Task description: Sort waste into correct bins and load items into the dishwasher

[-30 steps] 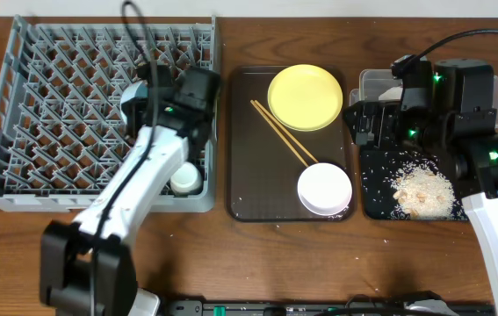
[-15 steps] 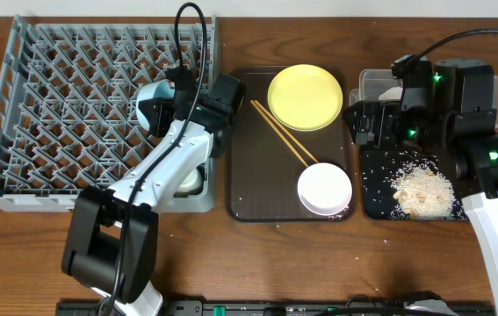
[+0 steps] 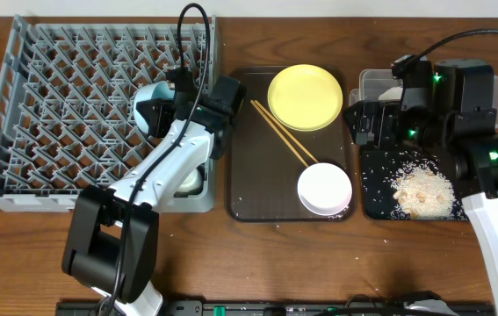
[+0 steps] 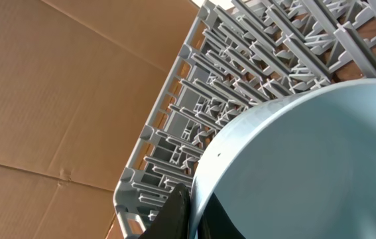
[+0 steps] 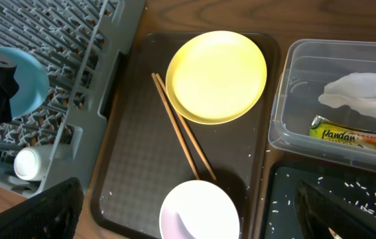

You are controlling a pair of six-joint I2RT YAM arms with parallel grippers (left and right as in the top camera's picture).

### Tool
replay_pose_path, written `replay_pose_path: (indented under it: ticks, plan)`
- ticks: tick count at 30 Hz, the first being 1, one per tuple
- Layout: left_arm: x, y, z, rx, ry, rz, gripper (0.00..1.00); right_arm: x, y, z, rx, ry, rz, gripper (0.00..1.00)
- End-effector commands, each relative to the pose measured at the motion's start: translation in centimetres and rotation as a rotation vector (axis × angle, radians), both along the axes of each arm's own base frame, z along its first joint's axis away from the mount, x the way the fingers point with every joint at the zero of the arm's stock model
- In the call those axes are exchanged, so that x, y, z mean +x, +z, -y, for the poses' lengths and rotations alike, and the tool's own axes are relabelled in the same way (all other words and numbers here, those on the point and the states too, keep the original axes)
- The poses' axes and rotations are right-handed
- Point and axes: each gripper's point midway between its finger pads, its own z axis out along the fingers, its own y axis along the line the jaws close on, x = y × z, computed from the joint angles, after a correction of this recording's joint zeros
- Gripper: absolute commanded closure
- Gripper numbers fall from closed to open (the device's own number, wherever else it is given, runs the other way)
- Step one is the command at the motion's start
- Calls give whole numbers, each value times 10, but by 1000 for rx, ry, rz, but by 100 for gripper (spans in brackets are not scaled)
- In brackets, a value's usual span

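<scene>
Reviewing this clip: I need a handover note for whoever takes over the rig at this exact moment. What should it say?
Left gripper: shut on the light blue bowl, held on edge over the right side of the dish rack, not yet released.
Right gripper: open, empty, hovering by the clear tub.
Done: napkin and snack wrapper in the clear tub; rice scraps in the black tray; small white cup in the dish rack.
Left: seat the light blue bowl, then load the yellow plate, white bowl and chopsticks, all on the brown tray.
</scene>
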Motion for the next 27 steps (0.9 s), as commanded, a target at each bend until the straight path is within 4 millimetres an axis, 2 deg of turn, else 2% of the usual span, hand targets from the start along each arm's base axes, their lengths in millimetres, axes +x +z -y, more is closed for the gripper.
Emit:
replay_pose_path:
  ticks: [1,10,14,16,19,22,27]
  plan:
    - [-2,3,5,27,-5,20,92,1,2,1,5,-10,1,1]
    - [-4,-1,24,23,-56,4,92,1,2,1,5,-10,1,1]
    - [-6,-2,23,33,-58,-21,92,1,2,1,5,-10,1,1]
    - [-8,5,20,77,-48,-13,92,1,2,1,5,-10,1,1]
    - [-11,34,14,224,-5,64,93,1,2,1,5,-10,1,1]
    - [-16,53,13,324,19,113,92,1,2,1,5,-10,1,1]
    - [-16,48,14,280,19,157,92,1,2,1,5,-10,1,1]
